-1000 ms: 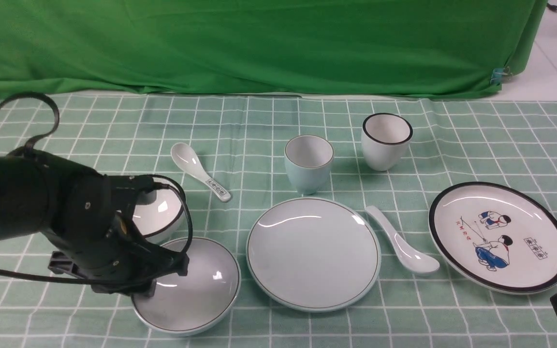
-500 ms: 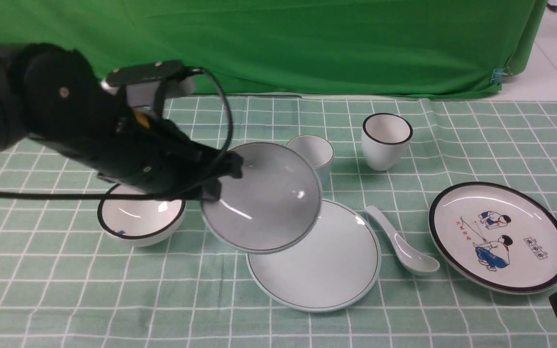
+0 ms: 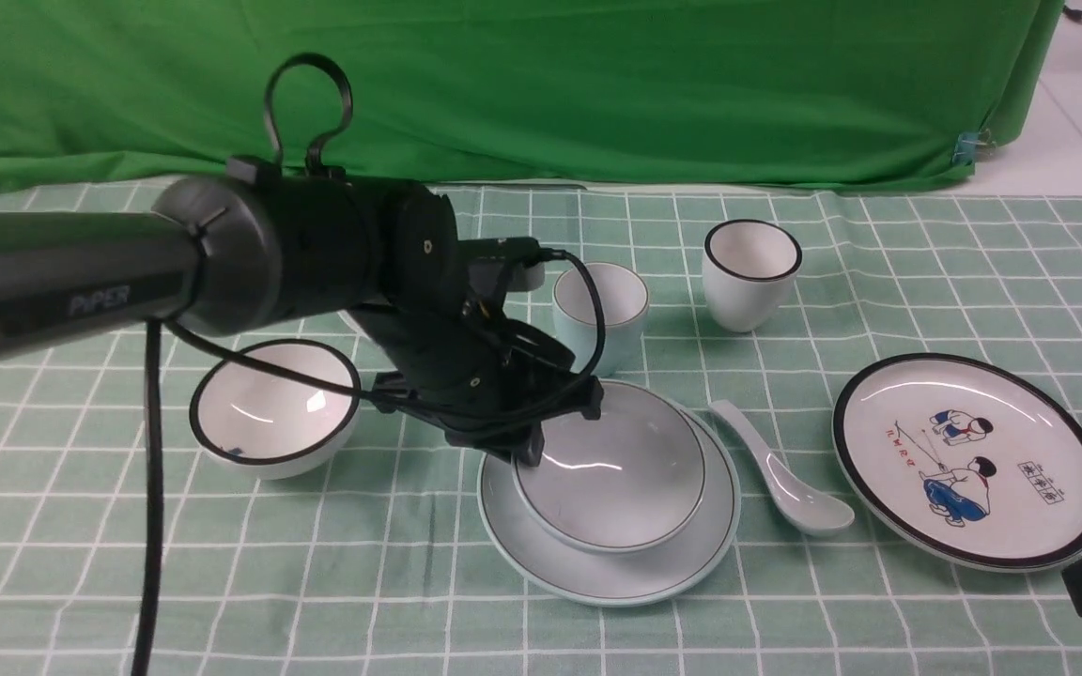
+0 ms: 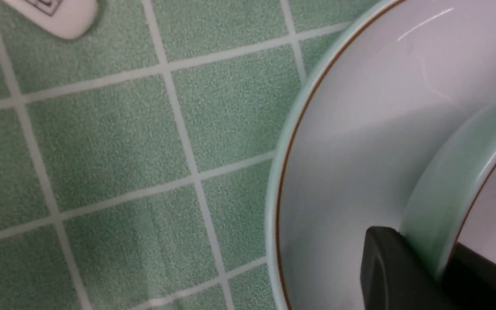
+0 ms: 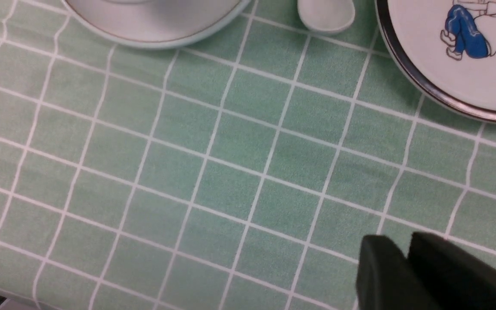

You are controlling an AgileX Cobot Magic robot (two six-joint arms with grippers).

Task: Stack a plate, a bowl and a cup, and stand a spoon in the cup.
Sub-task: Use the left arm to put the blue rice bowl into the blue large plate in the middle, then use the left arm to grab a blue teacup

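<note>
Bowl point(image 3: 611, 469) has hopped off the cloth point(image 3: 316, 563) onto the plate point(image 3: 607, 580), left gripper point(image 3: 558, 430) still pinching its rim, so I'd seat it flat and centred before easing open; the right gripper point(image 5: 403, 243) is hovering idle and empty.

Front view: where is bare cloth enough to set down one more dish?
Bare: the near-left cloth, in front of the black-rimmed bowl and left of the plate; also the far strip under the green curtain. Crowded: between plate, spoon and cartoon plate.

Front wide; wrists close, apparently sharing plate point(image 3: 616, 575).
</note>
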